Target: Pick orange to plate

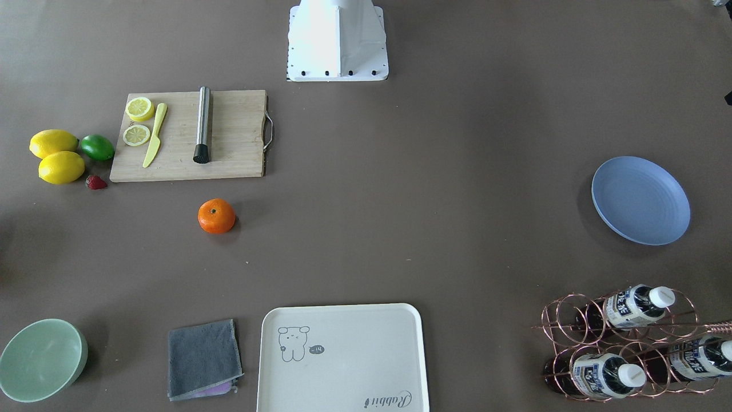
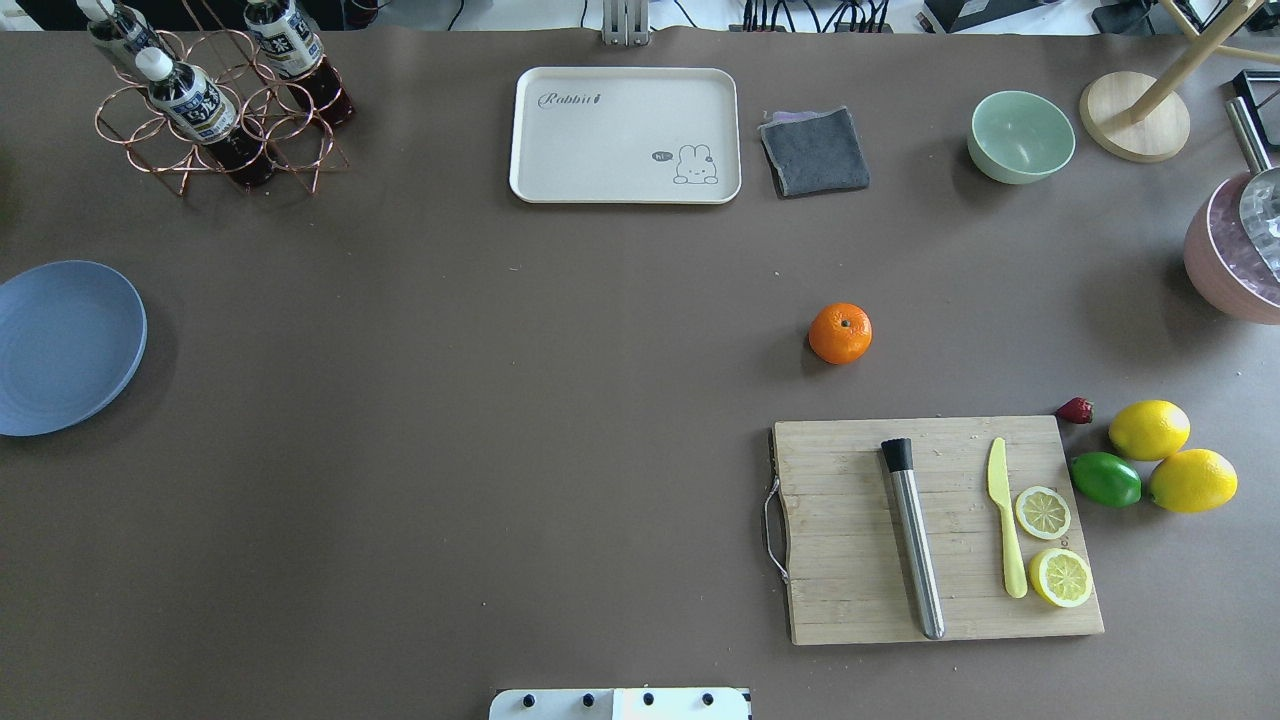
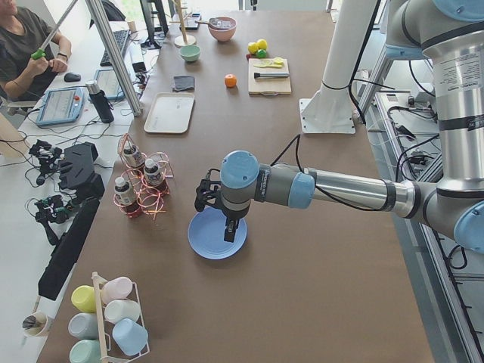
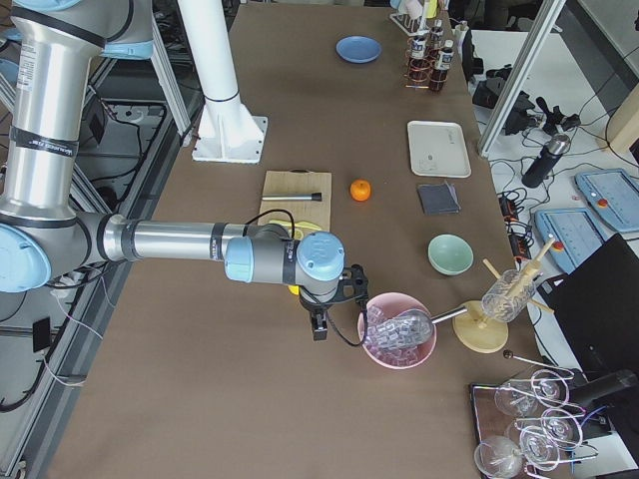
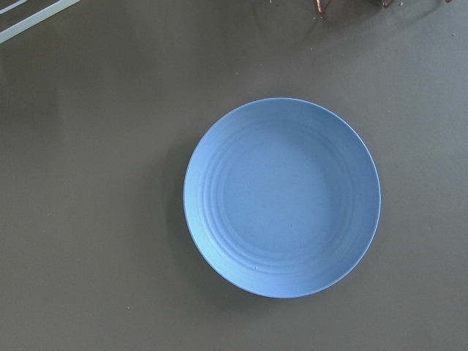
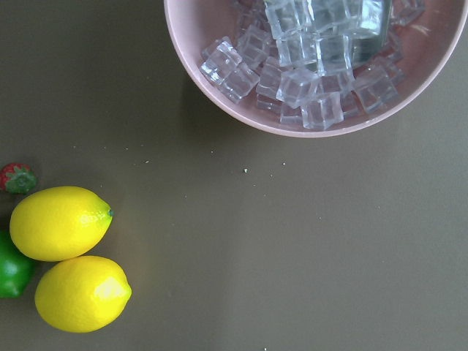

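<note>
The left arm and right arm are silver tubes with grey joints capped in pale blue. A black cable trails to the black left gripper and right gripper. The white base shows black screws, and a printed label wraps one tube.

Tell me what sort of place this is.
Probably a robotics lab staged as a drinks counter: a grey-and-blue robot arm over the brown table, an operator's blue tablet alongside, plus a wooden cutting board and pink bowl of ice cubes.

Plate partly beyond overhead view's edge
</note>
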